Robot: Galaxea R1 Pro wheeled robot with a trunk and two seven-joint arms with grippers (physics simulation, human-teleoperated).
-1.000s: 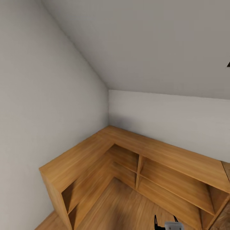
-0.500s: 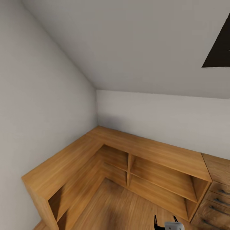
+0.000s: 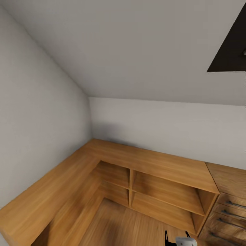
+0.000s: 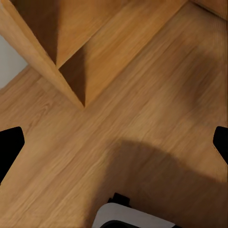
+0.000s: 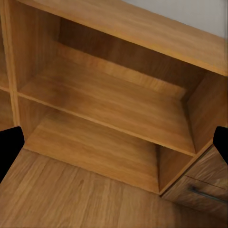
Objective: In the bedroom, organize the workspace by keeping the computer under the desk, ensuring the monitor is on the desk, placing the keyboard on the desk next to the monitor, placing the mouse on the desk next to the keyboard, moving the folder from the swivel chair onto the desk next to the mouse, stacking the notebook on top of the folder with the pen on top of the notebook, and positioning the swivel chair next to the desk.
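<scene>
I face a low light-wood L-shaped cabinet [image 3: 150,160] with open shelves, set in a corner under a sloping ceiling. My right gripper [image 3: 176,235] pokes into the head view's lower edge, its two black fingers apart and empty. In the right wrist view the right gripper [image 5: 114,142] is open, its black fingertips [image 5: 9,145] at the picture's sides, pointing at the cabinet's shelves [image 5: 104,102]. The left gripper [image 4: 114,142] is open too, over the wooden floor [image 4: 156,95] beside a cabinet end panel [image 4: 42,57].
A wooden drawer unit [image 3: 229,205] with dark bar handles adjoins the cabinet on the right. White walls [image 3: 37,116] close the corner. A dark triangular shape [image 3: 232,48] cuts into the ceiling at upper right. Wooden floor [image 3: 136,225] lies before the shelves.
The camera has turned to the right: the cabinet has slid left in the picture, and the drawer unit and the dark shape have come into view. The gripper keeps its place.
</scene>
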